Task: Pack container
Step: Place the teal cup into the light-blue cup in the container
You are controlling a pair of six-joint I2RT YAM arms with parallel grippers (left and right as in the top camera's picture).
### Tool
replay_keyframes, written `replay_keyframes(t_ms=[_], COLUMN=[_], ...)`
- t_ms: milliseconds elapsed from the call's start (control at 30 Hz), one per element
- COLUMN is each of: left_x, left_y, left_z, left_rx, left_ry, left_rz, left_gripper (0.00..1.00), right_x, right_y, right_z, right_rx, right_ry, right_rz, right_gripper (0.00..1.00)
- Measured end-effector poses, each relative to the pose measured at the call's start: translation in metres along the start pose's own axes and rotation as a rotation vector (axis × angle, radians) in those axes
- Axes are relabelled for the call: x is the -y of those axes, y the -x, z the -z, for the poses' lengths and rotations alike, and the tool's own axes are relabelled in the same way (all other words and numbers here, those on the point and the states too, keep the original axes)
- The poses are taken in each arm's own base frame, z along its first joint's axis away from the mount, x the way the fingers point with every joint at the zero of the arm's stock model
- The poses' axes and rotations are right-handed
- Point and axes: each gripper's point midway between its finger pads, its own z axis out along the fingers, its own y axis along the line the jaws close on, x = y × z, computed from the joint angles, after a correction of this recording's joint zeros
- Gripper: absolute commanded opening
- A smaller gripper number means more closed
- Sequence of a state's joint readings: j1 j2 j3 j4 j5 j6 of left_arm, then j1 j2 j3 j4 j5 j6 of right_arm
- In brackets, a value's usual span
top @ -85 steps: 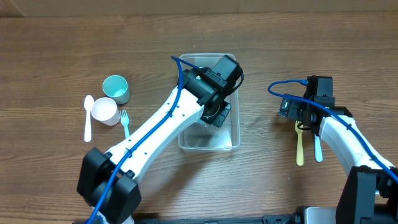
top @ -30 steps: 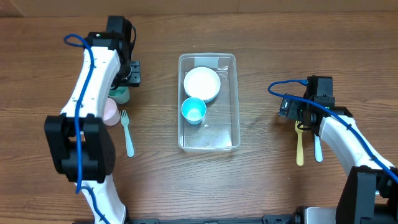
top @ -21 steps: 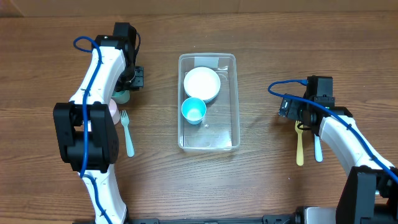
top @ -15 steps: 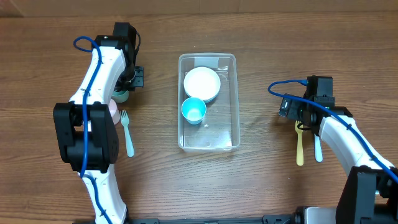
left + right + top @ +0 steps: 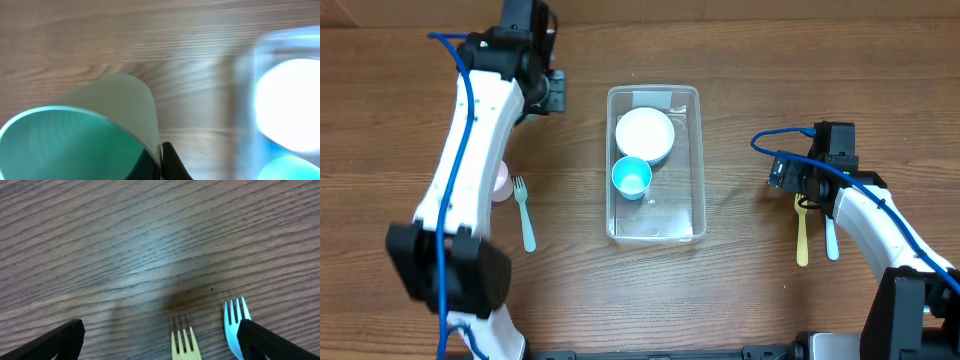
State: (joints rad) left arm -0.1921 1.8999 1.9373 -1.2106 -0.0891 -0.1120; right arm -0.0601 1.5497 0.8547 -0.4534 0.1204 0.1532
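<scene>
The clear plastic container (image 5: 660,218) sits mid-table and holds a white bowl (image 5: 644,134) and a small light blue cup (image 5: 631,178). My left gripper (image 5: 546,92) is left of the container's far end, raised above the table. In the left wrist view it (image 5: 161,161) is shut on the rim of a teal cup (image 5: 75,140), with the container (image 5: 246,75) and the white bowl (image 5: 290,105) blurred at right. My right gripper (image 5: 810,190) is open and empty over the tines of a yellow fork (image 5: 184,345) and a light blue fork (image 5: 234,322).
A pink cup (image 5: 501,183) and a light blue fork (image 5: 525,215) lie left of the container, partly under my left arm. The yellow fork (image 5: 802,238) and the other blue fork (image 5: 831,238) lie at the right.
My left gripper has risen from the spot beside the pink cup and moved back and right, carrying the teal cup. The right arm has not moved.
</scene>
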Motion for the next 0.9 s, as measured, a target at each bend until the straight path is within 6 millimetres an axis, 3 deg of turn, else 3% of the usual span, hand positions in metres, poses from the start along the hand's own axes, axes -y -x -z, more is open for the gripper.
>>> replay_keyframes(t_ms=[33, 133, 233, 367, 433, 500, 567, 733, 800, 900], left_x=[0.019, 0.067, 0.117, 0.156, 0.160, 0.159, 0.163, 0.169, 0.169, 0.169], left_y=[-0.004, -0.029, -0.060, -0.090, -0.104, -0.117, -0.120, -0.115, -0.114, -0.114], left_z=[0.021, 0.051, 0.061, 0.058, 0.046, 0.021, 0.006, 0.000, 0.000, 0.000], left_rx=[0.017, -0.005, -0.068, -0.114, -0.156, -0.191, -0.193, -0.162, -0.161, -0.161], left_ry=[-0.043, -0.132, -0.196, -0.225, -0.215, -0.199, -0.206, -0.225, -0.226, -0.226], left_rz=[-0.033, -0.138, -0.251, -0.333, -0.334, -0.324, -0.314, -0.304, -0.304, -0.301], left_gripper=[0.04, 0.04, 0.04, 0.04, 0.04, 0.04, 0.04, 0.04, 0.36, 0.44], right_x=[0.000, 0.000, 0.000, 0.000, 0.000, 0.000, 0.000, 0.000, 0.000, 0.000], right_y=[0.000, 0.000, 0.000, 0.000, 0.000, 0.000, 0.000, 0.000, 0.000, 0.000], right_z=[0.000, 0.000, 0.000, 0.000, 0.000, 0.000, 0.000, 0.000, 0.000, 0.000], right_rx=[0.001, 0.000, 0.000, 0.000, 0.000, 0.000, 0.000, 0.000, 0.000, 0.000], right_ry=[0.000, 0.000, 0.000, 0.000, 0.000, 0.000, 0.000, 0.000, 0.000, 0.000], right_rz=[0.000, 0.000, 0.000, 0.000, 0.000, 0.000, 0.000, 0.000, 0.000, 0.001], right_gripper=[1.00, 1.00, 1.00, 1.00, 1.00, 1.00, 1.00, 1.00, 1.00, 1.00])
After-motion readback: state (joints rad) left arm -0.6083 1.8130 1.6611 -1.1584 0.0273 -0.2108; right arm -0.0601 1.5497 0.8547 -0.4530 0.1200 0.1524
